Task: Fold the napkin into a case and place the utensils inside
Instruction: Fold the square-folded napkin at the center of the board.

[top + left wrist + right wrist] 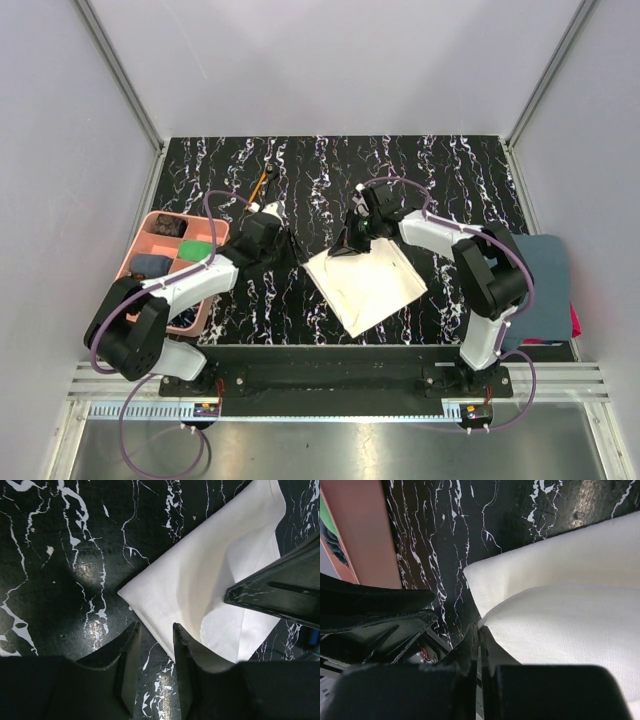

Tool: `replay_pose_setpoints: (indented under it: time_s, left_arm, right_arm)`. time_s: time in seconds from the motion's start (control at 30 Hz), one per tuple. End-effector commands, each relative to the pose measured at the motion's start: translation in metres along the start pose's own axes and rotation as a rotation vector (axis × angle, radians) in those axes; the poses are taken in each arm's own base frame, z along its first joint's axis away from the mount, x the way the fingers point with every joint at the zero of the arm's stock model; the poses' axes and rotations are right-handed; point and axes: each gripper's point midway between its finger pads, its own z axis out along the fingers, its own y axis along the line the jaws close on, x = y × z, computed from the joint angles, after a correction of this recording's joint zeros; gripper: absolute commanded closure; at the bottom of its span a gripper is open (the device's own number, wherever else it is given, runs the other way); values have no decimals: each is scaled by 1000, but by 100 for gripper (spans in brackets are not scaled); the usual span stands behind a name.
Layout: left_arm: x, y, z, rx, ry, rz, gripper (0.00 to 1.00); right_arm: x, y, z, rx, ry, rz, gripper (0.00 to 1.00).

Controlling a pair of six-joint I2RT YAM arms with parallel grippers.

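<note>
On the marbled worktop [330,165], the jaws of the right gripper [479,635] clench a folded-over layer of the cream napkin [365,285]; the left gripper [155,645] has its jaws released at the napkin's edge.

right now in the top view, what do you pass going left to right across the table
pink tray → left tool → napkin → blue-grey towel

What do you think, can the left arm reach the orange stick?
Probably yes. The orange stick lies uncovered, close to the left gripper, whose jaws look open and empty.
</note>
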Motion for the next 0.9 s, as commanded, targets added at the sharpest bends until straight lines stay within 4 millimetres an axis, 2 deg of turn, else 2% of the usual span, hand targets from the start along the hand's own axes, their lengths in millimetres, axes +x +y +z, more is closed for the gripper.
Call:
replay_pose_setpoints:
  time_s: [0.0,0.3,0.87]
  left_arm:
    - [-7,1,-5,15,-35,10,65]
    - [-4,4,-1,13,-21,6,65]
    - [-3,9,3,-8,-18,13,65]
  right_arm:
    - [-11,25,11,-80,5,-8,100]
    - [-7,26,28,-89,52,-13,100]
    - [4,33,41,-107,97,-28,99]
